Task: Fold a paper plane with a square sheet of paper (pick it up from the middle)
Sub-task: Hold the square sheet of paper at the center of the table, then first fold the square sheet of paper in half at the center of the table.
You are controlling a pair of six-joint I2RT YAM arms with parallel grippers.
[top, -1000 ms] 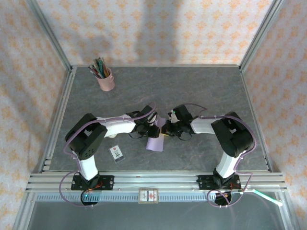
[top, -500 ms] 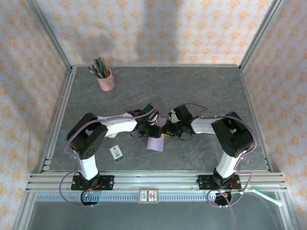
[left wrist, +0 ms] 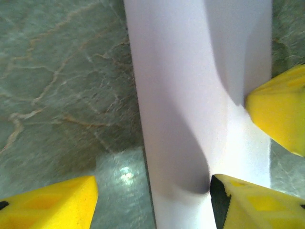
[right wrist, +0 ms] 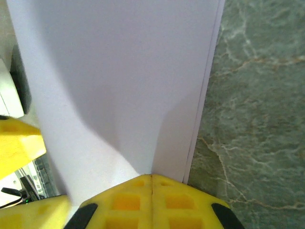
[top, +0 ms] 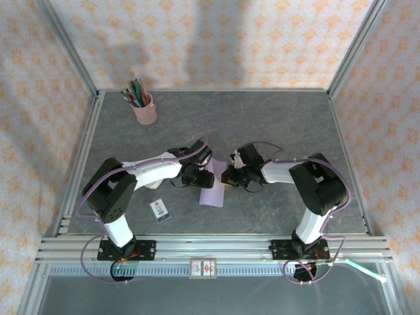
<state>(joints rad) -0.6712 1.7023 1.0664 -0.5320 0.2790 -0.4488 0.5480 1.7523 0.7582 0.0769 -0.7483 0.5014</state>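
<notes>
Lt purple paper (left wrist: 190, 95), yel. fingers (right wrist: 152, 205), grey marbled tbl (top: 282, 125), pink cup (top: 145, 111), peach floral walls (top: 197, 39)

No legible text; print on white card (top: 159, 209), rail label (top: 203, 268) too small.

Lavender sheet of paper (top: 212, 190), a narrow folded strip (slightly bowed), on the table (top: 295, 125).

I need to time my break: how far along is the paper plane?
Done: the lavender sheet is folded into a narrow layered strip. In hand: the right gripper pinches one long edge, and the left gripper stands with jaws open over it. Left: nose and wing folds, since no point shows yet.
</notes>
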